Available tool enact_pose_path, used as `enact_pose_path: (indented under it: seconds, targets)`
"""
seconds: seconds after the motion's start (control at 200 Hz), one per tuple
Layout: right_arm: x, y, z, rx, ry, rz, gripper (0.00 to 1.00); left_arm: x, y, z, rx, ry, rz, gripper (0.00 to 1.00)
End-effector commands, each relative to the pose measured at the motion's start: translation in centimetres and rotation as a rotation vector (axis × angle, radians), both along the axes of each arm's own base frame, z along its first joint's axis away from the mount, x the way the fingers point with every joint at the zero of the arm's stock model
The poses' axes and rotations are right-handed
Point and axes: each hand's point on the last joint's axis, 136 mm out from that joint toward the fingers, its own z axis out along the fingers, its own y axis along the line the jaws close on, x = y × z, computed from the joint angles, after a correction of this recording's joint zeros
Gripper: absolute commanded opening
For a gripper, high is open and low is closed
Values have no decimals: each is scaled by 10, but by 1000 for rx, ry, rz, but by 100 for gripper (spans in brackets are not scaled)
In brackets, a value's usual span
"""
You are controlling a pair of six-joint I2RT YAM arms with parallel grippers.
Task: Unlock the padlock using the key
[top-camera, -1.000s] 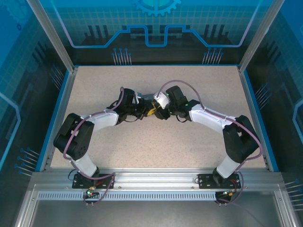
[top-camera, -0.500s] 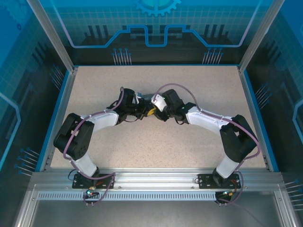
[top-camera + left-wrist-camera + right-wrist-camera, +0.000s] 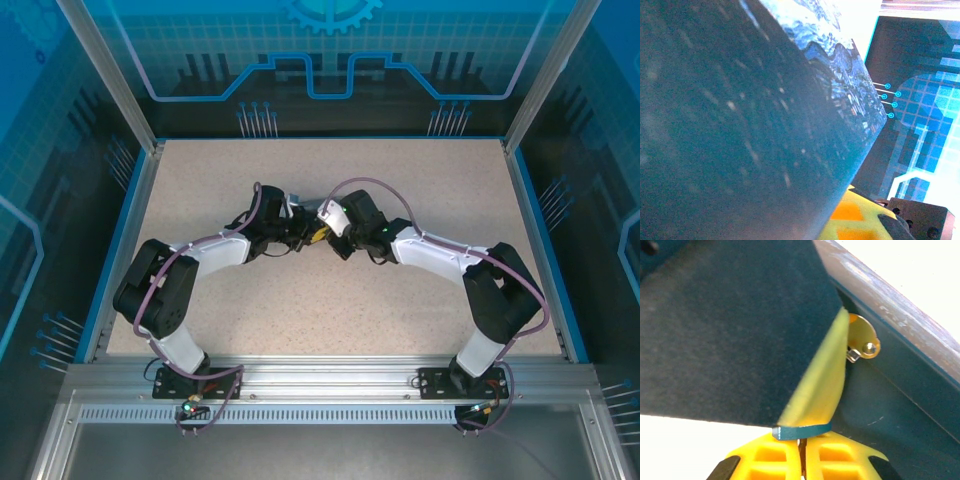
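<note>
My right gripper [image 3: 802, 444] is shut, its yellow fingertips [image 3: 837, 457] pressed together with a thin dark sliver in the slit. A small bluish metal bar [image 3: 802, 431], which I take for the key, lies across the tips. Just beyond it stands the starry-night tin [image 3: 900, 390] with its brass clasp [image 3: 863, 342]. I cannot make out the padlock. The tin's dark face [image 3: 740, 125] sits right against the left wrist camera, with one yellow left finger [image 3: 855, 222] against its edge. From above, my left gripper [image 3: 304, 234] and right gripper [image 3: 323, 236] meet at mid-table.
A blurred yellow wedge [image 3: 822, 375] rises between the tin's wall and a dark flat panel [image 3: 730, 330]. The speckled tabletop [image 3: 330, 310] is ringed by a blue rim [image 3: 545, 250] and glass walls. The right arm's body [image 3: 920, 220] sits close behind the left finger.
The right arm's wrist has moved only slightly, staying right beside the left gripper. The left arm has stayed still.
</note>
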Motion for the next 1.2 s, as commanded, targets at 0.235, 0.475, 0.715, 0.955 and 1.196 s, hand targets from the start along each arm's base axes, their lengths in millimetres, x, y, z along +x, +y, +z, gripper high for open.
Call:
enact_pose_path:
  seconds: [0.235, 0.475, 0.715, 0.955, 1.196]
  targets:
    - [-9, 22, 21, 270, 188, 54, 0, -4, -10, 23, -51, -55, -54, 0]
    - [-13, 23, 39, 464, 362, 115, 0, -4, -10, 18, -47, -61, -56, 0]
    - [-7, 12, 54, 619, 482, 138, 0, -4, -8, 15, -30, -66, -55, 0]
    - [-1, 0, 49, 567, 438, 73, 24, -3, -8, 14, -27, -63, -52, 0]
    - [1, -27, 54, 444, 311, -36, 37, -1, -9, 15, -26, -61, -52, 0]
